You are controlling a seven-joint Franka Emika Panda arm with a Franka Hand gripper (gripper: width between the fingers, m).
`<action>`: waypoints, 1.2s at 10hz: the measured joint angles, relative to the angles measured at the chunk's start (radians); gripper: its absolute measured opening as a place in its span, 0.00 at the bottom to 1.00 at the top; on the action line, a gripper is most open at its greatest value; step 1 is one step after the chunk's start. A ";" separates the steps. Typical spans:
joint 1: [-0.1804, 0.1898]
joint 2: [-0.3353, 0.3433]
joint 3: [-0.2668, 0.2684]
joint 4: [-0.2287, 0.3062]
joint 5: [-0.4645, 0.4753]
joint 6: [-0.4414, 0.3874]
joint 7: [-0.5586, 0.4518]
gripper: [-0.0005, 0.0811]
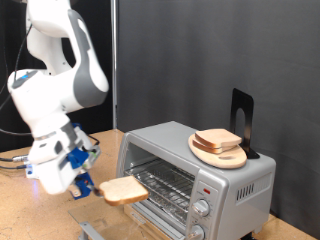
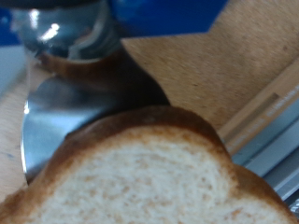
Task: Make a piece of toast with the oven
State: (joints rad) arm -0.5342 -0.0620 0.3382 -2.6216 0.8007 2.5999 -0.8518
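Note:
In the exterior view my gripper (image 1: 88, 186) is partly open beside the piece of toast (image 1: 124, 190), a pale slice with a tan crust. I hold it flat in the air just in front of the oven's open mouth, at the exterior view's lower left. The oven (image 1: 240, 185) is a small silver box, and its wire rack (image 1: 165, 180) shows inside the opening. The toast's far edge is close to the front of the rack. In the wrist view the toast (image 2: 149, 177) fills the lower half, with a shiny metal spatula blade under it.
A round wooden board (image 1: 222, 155) with a stack of like slices (image 1: 218, 140) lies on the oven's top, beside a black stand (image 1: 243, 118). Two knobs (image 1: 203, 210) and a red light (image 1: 207, 187) sit on the oven's front. Everything stands on a wooden table (image 1: 20, 215).

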 joint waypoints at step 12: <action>0.057 -0.095 0.176 -0.069 -0.196 0.050 0.376 0.40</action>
State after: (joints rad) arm -0.4773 -0.1569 0.5147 -2.6903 0.6050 2.6503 -0.4759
